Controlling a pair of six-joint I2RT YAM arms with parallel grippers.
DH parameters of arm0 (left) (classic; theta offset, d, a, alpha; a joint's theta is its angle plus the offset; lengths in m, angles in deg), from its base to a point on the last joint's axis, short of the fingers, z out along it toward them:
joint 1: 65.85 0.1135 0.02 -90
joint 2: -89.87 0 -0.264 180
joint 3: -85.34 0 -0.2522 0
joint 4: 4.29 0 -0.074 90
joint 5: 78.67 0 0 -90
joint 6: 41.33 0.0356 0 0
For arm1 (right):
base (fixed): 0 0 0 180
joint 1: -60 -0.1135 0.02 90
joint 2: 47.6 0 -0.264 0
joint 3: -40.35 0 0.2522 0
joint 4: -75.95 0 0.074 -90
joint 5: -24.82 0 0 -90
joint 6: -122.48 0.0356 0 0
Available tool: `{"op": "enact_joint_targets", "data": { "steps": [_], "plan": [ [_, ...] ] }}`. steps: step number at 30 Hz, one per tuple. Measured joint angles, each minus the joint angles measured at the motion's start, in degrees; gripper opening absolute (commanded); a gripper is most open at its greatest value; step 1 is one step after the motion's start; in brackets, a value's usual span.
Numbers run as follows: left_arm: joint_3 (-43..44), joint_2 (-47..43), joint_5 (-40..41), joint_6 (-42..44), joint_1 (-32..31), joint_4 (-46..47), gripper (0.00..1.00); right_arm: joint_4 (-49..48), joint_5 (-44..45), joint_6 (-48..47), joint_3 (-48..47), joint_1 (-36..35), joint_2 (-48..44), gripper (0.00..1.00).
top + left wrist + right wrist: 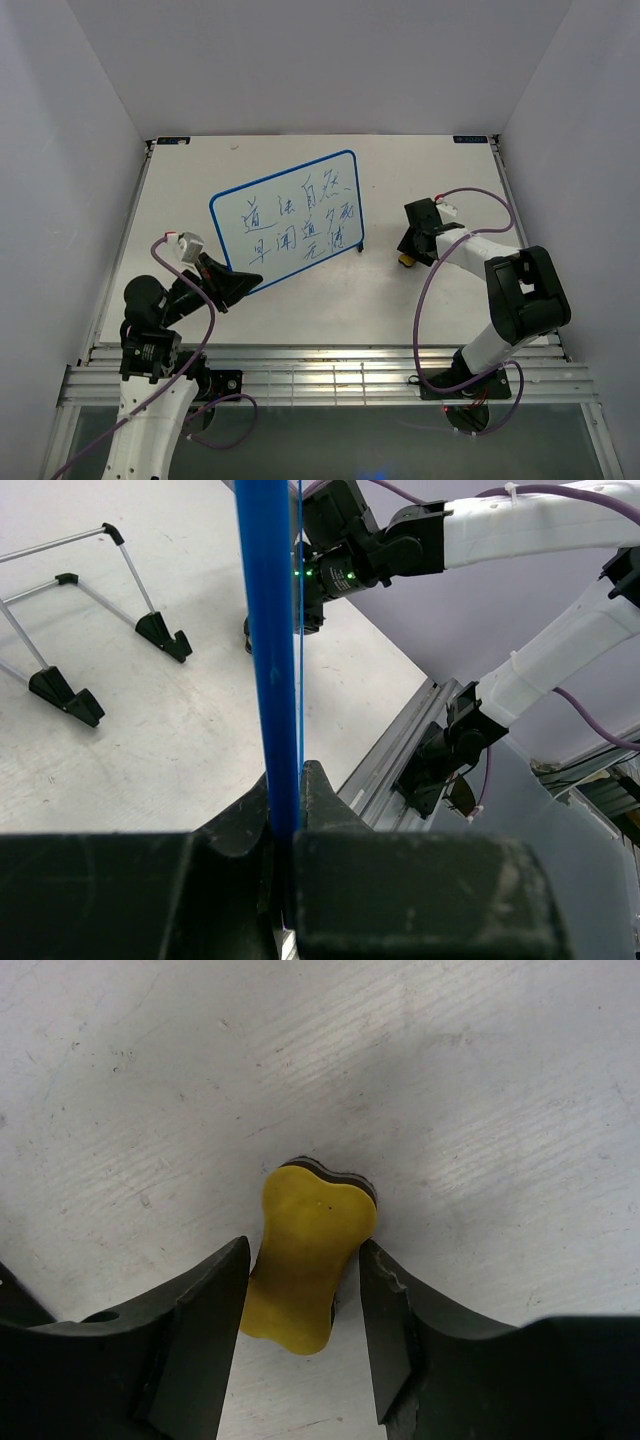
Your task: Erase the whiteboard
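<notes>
The white tabletop (300, 320) is taken up near its centre by the small rectangular whiteboard with a thin blue rounded frame (290, 215), on which blue handwritten characters are carried in full, so erasing is judged not yet begun. The board is held raised and slanted, presumably so that its written face is offered for wiping. Its corner at 7 o'clock is clamped in the left gripper (245, 282), whose jaws are seen pressed together on the blue frame edge (272, 660). A thin folding wire stand with black feet (163, 636) is seen lying unused. At 3 o'clock from the board, the right gripper (412, 250) is lowered with its jaws apart, straddling the small yellow bone-shaped eraser block (308, 1260) on the table, apparently for pickup. No container is seen.
</notes>
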Motion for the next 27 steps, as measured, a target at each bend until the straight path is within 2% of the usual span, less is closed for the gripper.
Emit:
{"op": "enact_joint_targets", "data": {
  "steps": [7,17,23,27],
  "plan": [
    [-0.07,-0.55,-0.09,0.02,-0.22,0.26,0.00,-1.66,0.13,0.87,1.44,-0.13,0.00,0.45],
    [-0.07,-0.81,-0.02,0.02,-0.42,0.26,0.00,-2.67,0.68,0.66,3.34,-0.13,-1.95,0.43],
    [-0.07,-0.11,1.07,0.02,-0.42,0.22,0.00,-1.42,1.01,-1.64,4.31,-0.13,-7.76,0.41],
    [-0.07,2.78,1.73,0.02,-0.42,-0.33,0.00,-1.70,-0.42,-5.90,7.87,-0.13,-18.01,0.40]
  ]
}}
